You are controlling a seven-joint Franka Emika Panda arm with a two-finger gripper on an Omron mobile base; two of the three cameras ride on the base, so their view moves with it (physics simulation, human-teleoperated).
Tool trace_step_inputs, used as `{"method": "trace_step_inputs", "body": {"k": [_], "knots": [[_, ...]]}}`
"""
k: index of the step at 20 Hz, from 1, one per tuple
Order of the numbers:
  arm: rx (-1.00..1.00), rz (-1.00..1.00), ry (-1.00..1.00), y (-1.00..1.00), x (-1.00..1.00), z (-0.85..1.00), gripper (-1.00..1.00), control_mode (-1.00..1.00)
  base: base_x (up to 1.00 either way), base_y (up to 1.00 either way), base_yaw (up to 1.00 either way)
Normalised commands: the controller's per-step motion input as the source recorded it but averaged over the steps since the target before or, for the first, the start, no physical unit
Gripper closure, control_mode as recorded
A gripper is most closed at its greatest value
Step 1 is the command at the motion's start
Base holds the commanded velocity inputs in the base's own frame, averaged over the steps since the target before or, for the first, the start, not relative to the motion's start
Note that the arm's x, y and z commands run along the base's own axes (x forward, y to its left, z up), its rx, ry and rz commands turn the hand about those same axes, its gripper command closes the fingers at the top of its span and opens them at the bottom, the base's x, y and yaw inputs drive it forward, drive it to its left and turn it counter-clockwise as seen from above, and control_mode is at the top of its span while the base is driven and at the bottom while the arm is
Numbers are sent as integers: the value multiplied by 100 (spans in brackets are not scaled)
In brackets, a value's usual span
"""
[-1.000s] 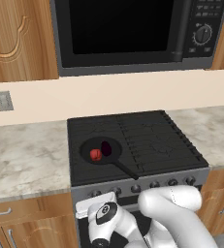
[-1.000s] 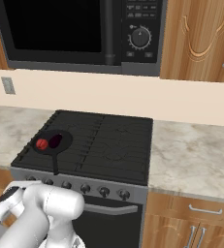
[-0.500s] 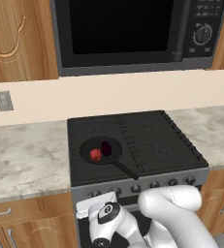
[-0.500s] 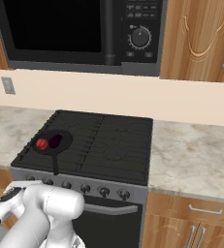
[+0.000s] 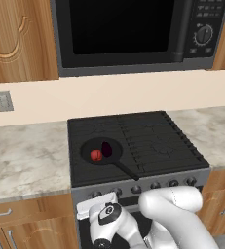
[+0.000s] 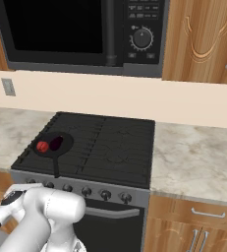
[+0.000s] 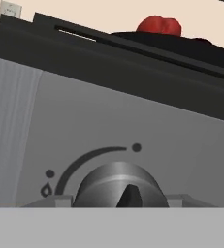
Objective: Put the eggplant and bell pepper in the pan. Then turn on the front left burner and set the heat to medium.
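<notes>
Dark cooktop (image 5: 148, 141) between marble counters (image 5: 26, 155)

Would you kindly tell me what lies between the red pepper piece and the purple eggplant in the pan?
Nothing: bare black pan floor separates bell pepper and eggplant, per left base view.

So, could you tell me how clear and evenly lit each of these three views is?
Left base view: even, flat light, the bell pepper and eggplant sharp in the pan. Right base view: equally crisp, no glare. Hand view: the knob looms very close, soft-edged, with a bright sheen on top.
</notes>
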Motion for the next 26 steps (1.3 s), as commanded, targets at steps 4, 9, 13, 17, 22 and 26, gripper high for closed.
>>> {"method": "trace_step_inputs", "body": {"k": [4, 9, 13, 17, 22, 26], "knots": [[-25, 0, 0, 0, 0, -36, 100, -100, 0, 0, 0], [-25, 0, 0, 0, 0, -36, 100, -100, 0, 0, 0], [-27, 0, -1, 0, -4, -42, 100, -100, 0, 0, 0], [-31, -5, -6, 0, -16, -48, 100, -100, 0, 0, 0], [-32, -8, -10, 0, -37, -51, 100, -100, 0, 0, 0], [-33, -13, -3, 0, -56, -48, 100, -100, 0, 0, 0]]}}
